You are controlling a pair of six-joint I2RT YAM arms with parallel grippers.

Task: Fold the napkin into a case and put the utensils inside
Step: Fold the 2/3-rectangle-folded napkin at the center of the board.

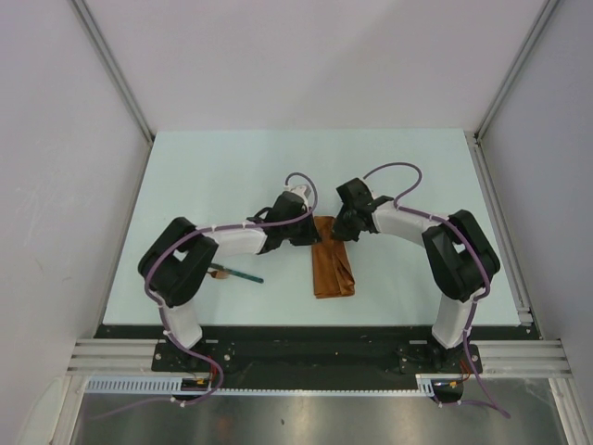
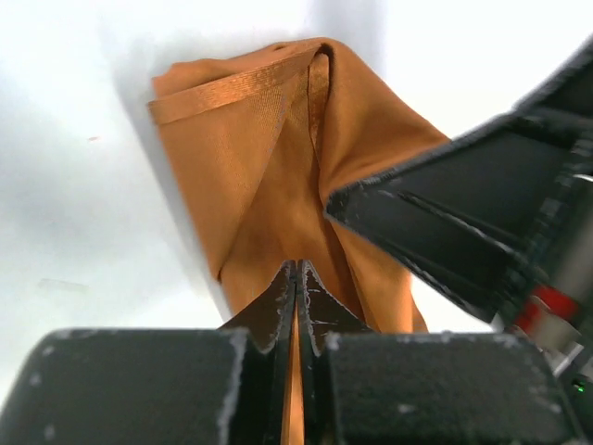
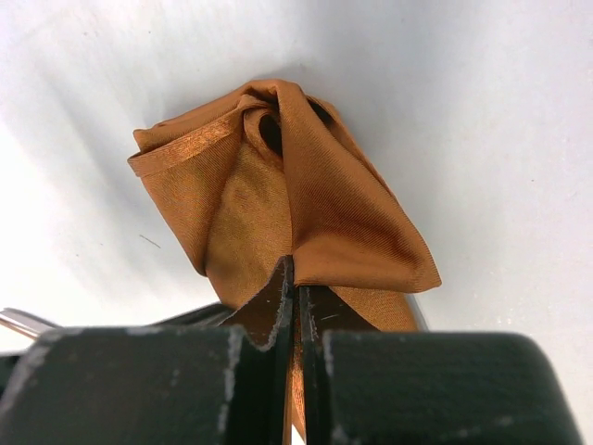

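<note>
- From above, the napkin is seen as a narrow folded strip near the middle of the table, its length running from 12 to 6 o'clock.
- Both grippers are placed at the strip's 12 o'clock end, the left gripper at about 11 o'clock of it and the right gripper at about 1 o'clock. How the jaws stand cannot be told from this view.
- The utensils are shown only from above. They lie flat on the table at 9 o'clock of the napkin, well apart from it and just beside the left arm. A dark teal handle is made out, with a small brown end at its 9 o'clock tip.
- In the left wrist view, the left jaws are seen pressed together, with the orange napkin below showing between them. Beyond them the napkin is bunched into loose folds, with a hemmed edge at 11 o'clock.
- A black finger of the right gripper is caught at 3 o'clock of that view, touching the cloth.
- In the right wrist view, the right jaws are pressed together on a sliver of cloth. The napkin is rolled over at 12 o'clock around a dark hollow, with one layer draped toward 4 o'clock; none of this can be seen from above.
- At 8 o'clock of the right wrist view, a dark shape is cut off by the fingers, and what it is cannot be told.
</note>
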